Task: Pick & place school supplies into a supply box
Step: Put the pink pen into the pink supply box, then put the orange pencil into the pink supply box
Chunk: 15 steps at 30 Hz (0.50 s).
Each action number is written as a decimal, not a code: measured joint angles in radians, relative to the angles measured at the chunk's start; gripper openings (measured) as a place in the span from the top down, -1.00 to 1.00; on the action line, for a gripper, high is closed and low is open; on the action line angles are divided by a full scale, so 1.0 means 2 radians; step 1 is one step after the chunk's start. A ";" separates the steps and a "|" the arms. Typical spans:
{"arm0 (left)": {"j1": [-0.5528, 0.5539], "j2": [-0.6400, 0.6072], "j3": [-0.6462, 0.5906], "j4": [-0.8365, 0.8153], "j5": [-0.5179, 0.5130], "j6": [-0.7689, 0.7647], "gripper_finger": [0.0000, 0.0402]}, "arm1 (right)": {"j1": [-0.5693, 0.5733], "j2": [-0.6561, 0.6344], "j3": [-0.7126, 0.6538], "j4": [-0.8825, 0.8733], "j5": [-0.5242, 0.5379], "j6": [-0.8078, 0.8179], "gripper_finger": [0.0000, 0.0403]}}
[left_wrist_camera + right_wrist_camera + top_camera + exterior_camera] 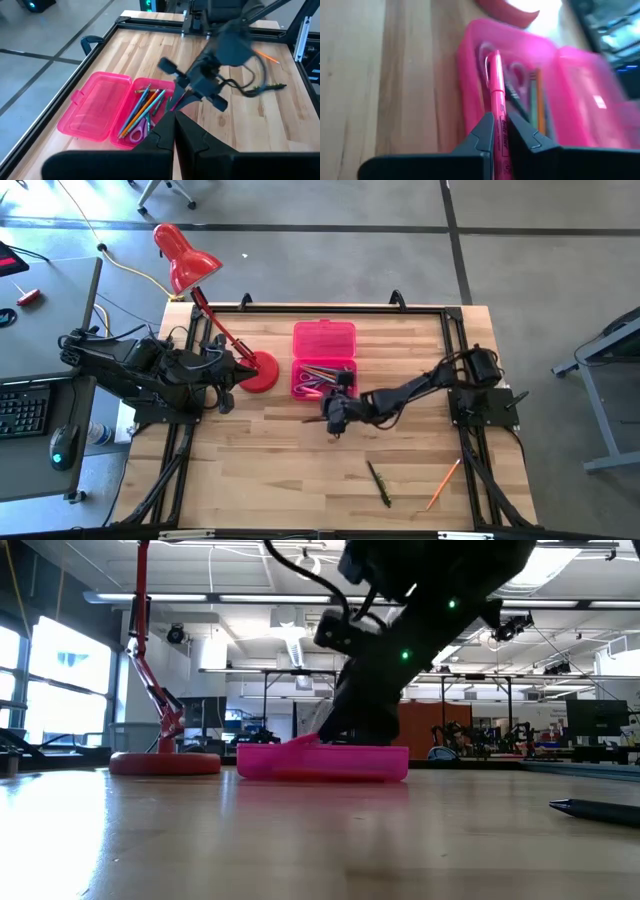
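From above, the right gripper hangs at the near edge of the open pink box, which sits mid-table beside the red lamp. The left gripper waits by the lamp's base. A green pen and an orange pencil lie apart on the table, nearer the front edge.

At table height, the right arm looms over the box, the lamp base to one side; a dark pen lies in the foreground.

The left wrist camera shows the left fingers closed and empty, with pencils and purple scissors inside the box.

The right wrist camera shows the right gripper clamped on a pink pen, its tip over the box.
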 joint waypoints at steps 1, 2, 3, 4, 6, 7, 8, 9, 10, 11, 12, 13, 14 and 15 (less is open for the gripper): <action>0.000 0.000 0.000 0.000 0.000 0.000 0.80 | -0.008 0.000 -0.004 0.007 -0.018 -0.001 0.93; 0.000 0.000 0.000 0.000 0.000 0.000 0.79 | -0.015 0.000 -0.006 0.013 -0.035 -0.001 0.92; 0.000 0.000 0.000 0.000 0.000 0.000 0.79 | -0.023 0.000 -0.006 0.015 -0.051 0.002 0.89; 0.000 0.000 0.000 0.000 0.000 0.000 0.79 | -0.029 0.000 -0.006 0.016 -0.068 0.007 0.86; 0.000 0.000 0.000 0.000 0.000 0.000 0.80 | -0.038 0.000 -0.004 0.018 -0.088 0.017 0.77; 0.000 0.000 0.000 0.000 0.000 0.000 0.80 | -0.041 0.000 -0.003 0.018 -0.090 0.019 0.73; 0.000 0.000 0.000 0.000 0.000 0.000 0.80 | -0.043 0.000 -0.002 0.016 -0.089 0.018 0.68; 0.000 0.000 0.000 0.000 -0.001 0.000 0.80 | -0.043 0.000 0.001 0.013 -0.086 0.013 0.64; 0.000 0.000 0.000 0.000 -0.001 0.000 0.80 | -0.042 -0.001 0.005 0.012 -0.080 0.006 0.60; 0.000 0.000 0.000 0.000 -0.001 0.000 0.79 | -0.039 -0.001 0.010 0.013 -0.075 -0.001 0.56; 0.000 0.000 0.000 0.000 -0.001 0.000 0.79 | -0.036 -0.002 0.016 0.013 -0.068 -0.009 0.53; 0.000 0.000 0.000 0.000 -0.001 0.000 0.79 | -0.031 -0.003 0.023 0.007 -0.061 -0.015 0.50; 0.000 0.000 0.000 0.000 -0.001 0.000 0.79 | -0.025 -0.006 0.030 -0.004 -0.055 -0.022 0.47; 0.000 0.000 0.000 0.000 -0.001 0.000 0.80 | -0.019 -0.008 0.038 -0.018 -0.049 -0.025 0.45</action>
